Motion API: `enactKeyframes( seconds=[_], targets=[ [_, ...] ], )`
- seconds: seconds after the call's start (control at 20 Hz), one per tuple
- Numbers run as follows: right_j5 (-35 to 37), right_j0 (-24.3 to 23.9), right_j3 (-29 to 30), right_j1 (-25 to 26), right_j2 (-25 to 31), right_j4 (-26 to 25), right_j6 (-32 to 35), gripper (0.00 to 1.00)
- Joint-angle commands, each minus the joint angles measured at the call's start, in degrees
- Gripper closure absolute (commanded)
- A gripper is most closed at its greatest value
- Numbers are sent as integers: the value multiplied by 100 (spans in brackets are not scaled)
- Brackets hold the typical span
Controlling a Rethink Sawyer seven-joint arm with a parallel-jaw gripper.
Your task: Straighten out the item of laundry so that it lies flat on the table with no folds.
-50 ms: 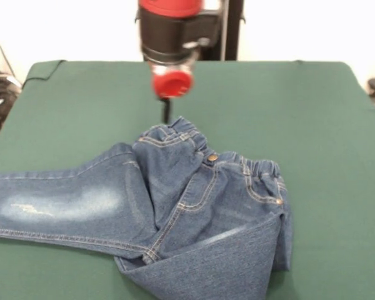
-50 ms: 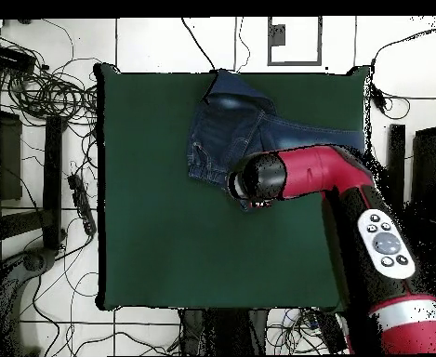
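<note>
One pair of blue jeans [image 1: 194, 206] on the green table [image 1: 319, 125], far from flat: one leg stretched out straight toward the left edge of the front view, with a pale faded patch along it; other leg doubled back across the seat, a broad triangular flap covering the lower right part. Waistband bunched and raised at the top, elastic gathers and a copper button showing. Seen from overhead, lying against the far edge of the table, partly over it – the rest of the green cloth bare. Just behind the waistband, hanging from the red and black arm [image 2: 351, 177], the gripper [image 1: 167, 112] – only a thin dark tip visible beneath a red cap, so open or closed: cannot tell. Nothing held, as far as seen.
</note>
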Motion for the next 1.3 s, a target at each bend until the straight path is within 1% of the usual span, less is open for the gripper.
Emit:
enactKeyframes(
  seconds=[0.05, 0.2, 0.35, 0.5, 0.85, 1.1, 1.3],
  targets=[
    [-277, 266, -317, 76, -547, -134, 120, 0],
    [-527, 337, -255, 95, -644, -10, 236, 0],
    [-741, 509, -208, 165, -831, 237, 744, 0],
    [-813, 625, -109, 252, -935, 737, 1147, 0],
    [-1265, 895, 80, 464, -1221, 1624, 1511, 0],
    [-1659, 1338, -119, 752, -1645, 1898, 1722, 0],
    [-1829, 1615, -329, 982, -1938, 2191, 1729, 0]
  ],
)
